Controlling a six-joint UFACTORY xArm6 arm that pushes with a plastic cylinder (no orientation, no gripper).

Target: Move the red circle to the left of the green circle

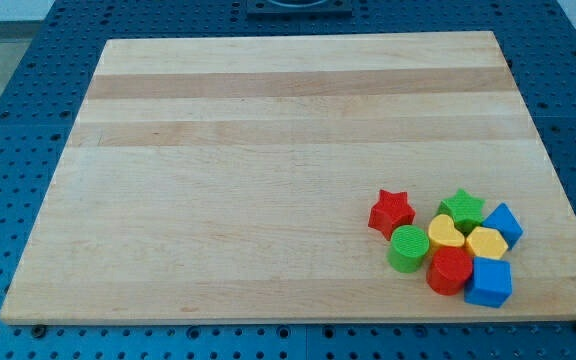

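Note:
The red circle (450,270) sits near the board's bottom right, in a tight cluster of blocks. The green circle (408,248) lies just to its upper left, touching or nearly touching it. A red star (391,213) is above the green circle. My tip does not show in the camera view, and no rod is visible over the board.
Other blocks crowd the cluster: a yellow heart (446,233), a green star (462,209), a yellow hexagon (486,243), a blue block (503,224) and a blue cube (489,281). The wooden board (268,150) lies on a blue perforated table; its bottom edge is close below the cluster.

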